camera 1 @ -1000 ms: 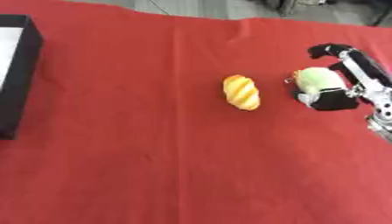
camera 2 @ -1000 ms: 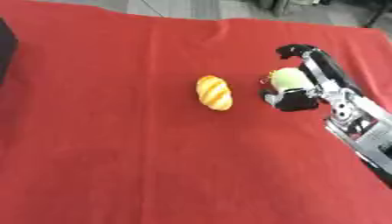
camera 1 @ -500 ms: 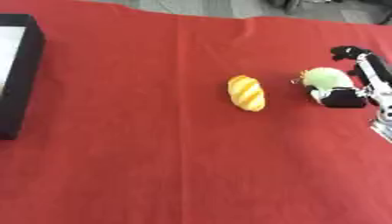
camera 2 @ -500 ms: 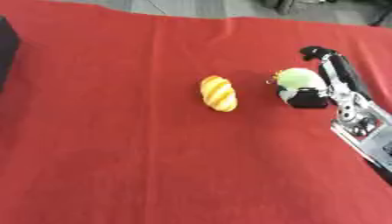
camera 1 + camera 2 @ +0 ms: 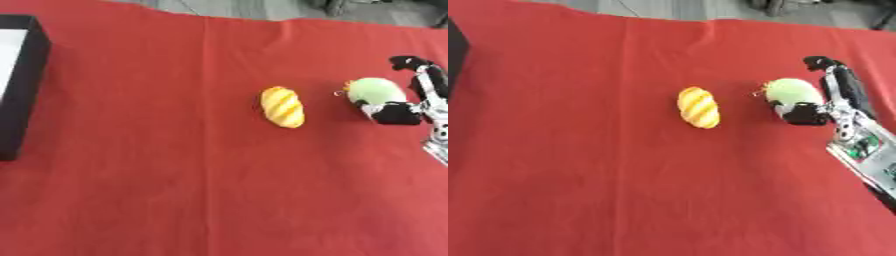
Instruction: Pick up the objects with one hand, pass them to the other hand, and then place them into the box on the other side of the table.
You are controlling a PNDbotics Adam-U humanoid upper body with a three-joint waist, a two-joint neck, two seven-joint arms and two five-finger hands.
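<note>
red cloth [image 5: 175,190] covers the table; grey floor [image 5: 262,7] beyond.

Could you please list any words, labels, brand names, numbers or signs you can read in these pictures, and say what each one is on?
None can be read.
Bread-shaped toy: only orange stripes, no lettering.
Green plush toy: no visible label.
Black box: plain sides, no marking.
Right hand: a green patch shows on the forearm below it, but nothing there is legible.
Red tablecloth: plain.

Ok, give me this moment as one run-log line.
phase: pickup | right hand: open beside green plush on red cloth | bread toy: untouched | black box: far left | left hand: not visible
</note>
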